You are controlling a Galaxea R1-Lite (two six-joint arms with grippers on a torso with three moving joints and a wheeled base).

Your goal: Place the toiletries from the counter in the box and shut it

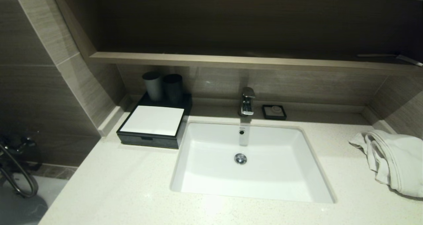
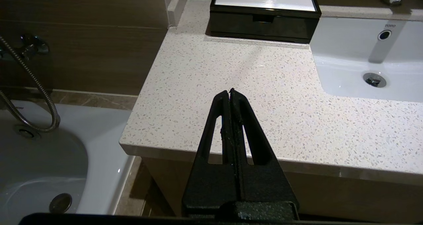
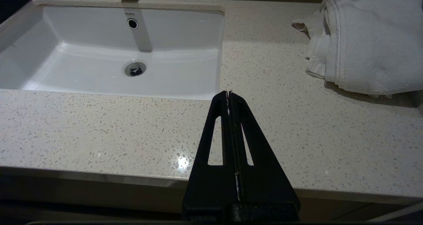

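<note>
The left claw [image 2: 230, 92] is held pressed fully together with nothing in it, poised over the near left corner of the speckled bench [image 1: 125, 185]. Further back on the left, the box [image 1: 153, 127] is set against the wall, its drawer front pushed in flush, with two dark cups [image 1: 163, 86] behind it. The sink [image 1: 251, 182] is sunk mid-bench. The right claw [image 3: 228, 93] is likewise clamped together and empty, near the front edge. A white towel [image 1: 393, 162] is heaped at far right.

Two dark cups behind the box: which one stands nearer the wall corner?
The greyer cup, on the robot's left; the darker cup stands beside it, toward the faucet.
</note>
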